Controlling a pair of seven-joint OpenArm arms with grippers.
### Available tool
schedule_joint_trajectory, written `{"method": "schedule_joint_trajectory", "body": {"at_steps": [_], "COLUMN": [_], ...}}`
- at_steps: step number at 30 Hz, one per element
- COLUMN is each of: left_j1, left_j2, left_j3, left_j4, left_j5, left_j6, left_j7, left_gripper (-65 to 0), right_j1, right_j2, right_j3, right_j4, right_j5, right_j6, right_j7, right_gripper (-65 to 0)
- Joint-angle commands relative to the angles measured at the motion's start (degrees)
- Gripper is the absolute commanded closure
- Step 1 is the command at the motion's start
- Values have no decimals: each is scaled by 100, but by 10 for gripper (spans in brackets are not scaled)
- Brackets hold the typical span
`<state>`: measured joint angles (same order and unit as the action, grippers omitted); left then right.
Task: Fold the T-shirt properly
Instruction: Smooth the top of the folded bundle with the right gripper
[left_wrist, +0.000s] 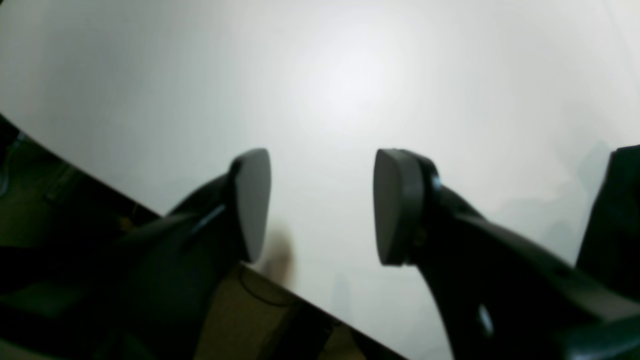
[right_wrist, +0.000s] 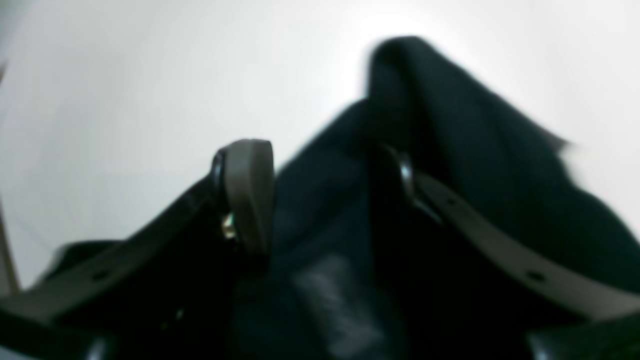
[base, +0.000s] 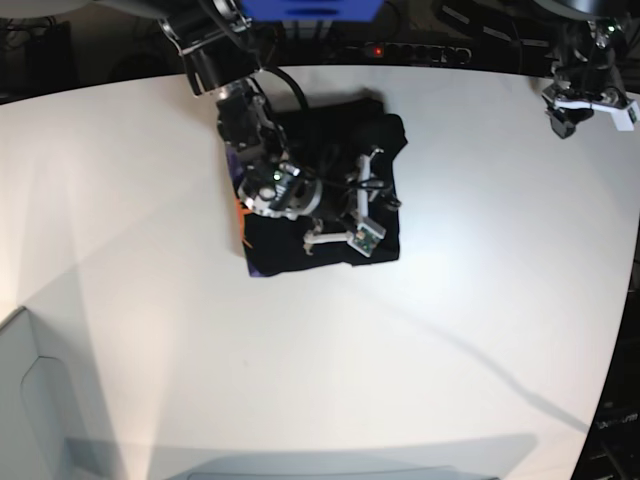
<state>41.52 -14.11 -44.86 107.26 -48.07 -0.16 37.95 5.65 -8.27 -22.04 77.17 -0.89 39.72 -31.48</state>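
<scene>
A: What does the cloth look like?

B: The T-shirt (base: 320, 190) is a soft, matte black bundle, folded into a rough, compact rectangle with rumpled edges. It lies on the far, central part of the desk (base: 330, 360) in the base view, with a small orange mark at its left edge. In the right wrist view the T-shirt (right_wrist: 450, 150) rises in a dark, blurred hump.

A: And the right pincer?

B: The right pincer (base: 345, 210) sits right over the shirt. Up close, the right pincer (right_wrist: 325, 195) has two flat, greyish fingers standing apart, with black cloth filling the gap between them. One finger is half buried in fabric, but it is not gripping the cloth.

A: The desk and the room?

B: The desk is smooth, white and slightly glossy, with a bright glare patch and long grey shadows. Behind its far edge the room is dark, with cables and a small red light.

A: And over on the right?

B: The left pincer (base: 572, 110) hovers near the far-right corner, well apart from the shirt. Its wrist view shows the left pincer (left_wrist: 322, 205) open, with smooth rounded pads and only bare desk (left_wrist: 350, 75) between them.

A: Anything unclear?

B: The right wrist view is blurred, and the arm hides the shirt's middle.
</scene>
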Motion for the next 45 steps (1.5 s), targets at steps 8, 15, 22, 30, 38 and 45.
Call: {"method": "schedule_joint_trajectory", "body": {"at_steps": [8, 15, 22, 30, 38, 45], "left_j1": [-103, -376, -851, -1818, -2178, -2319], "left_j2": [-62, 211, 299, 360, 738, 694], "left_j3": [-28, 280, 1642, 3559, 3770, 4007], "left_j4": [144, 777, 821, 223, -559, -981], "left_j5": [-50, -59, -59, -41, 12, 3], "left_j6": [-14, -14, -14, 47, 47, 47], "left_j7": [-81, -81, -81, -90, -81, -81], "left_gripper": [-325, -336, -482, -491, -491, -490], "right_j1": [-253, -701, -1114, -1589, -1888, -1906], "right_j2": [-73, -12, 313, 788, 911, 911], "right_j3": [-297, 389, 1215, 1980, 2560, 2789], "right_j4": [428, 1923, 3136, 3479, 3488, 3505], "right_j5": [128, 128, 128, 128, 128, 128], "right_j6": [28, 28, 28, 28, 28, 28], "right_j7": [146, 120, 85, 85, 120, 85], "right_gripper": [-318, -319, -319, -319, -319, -319]}}
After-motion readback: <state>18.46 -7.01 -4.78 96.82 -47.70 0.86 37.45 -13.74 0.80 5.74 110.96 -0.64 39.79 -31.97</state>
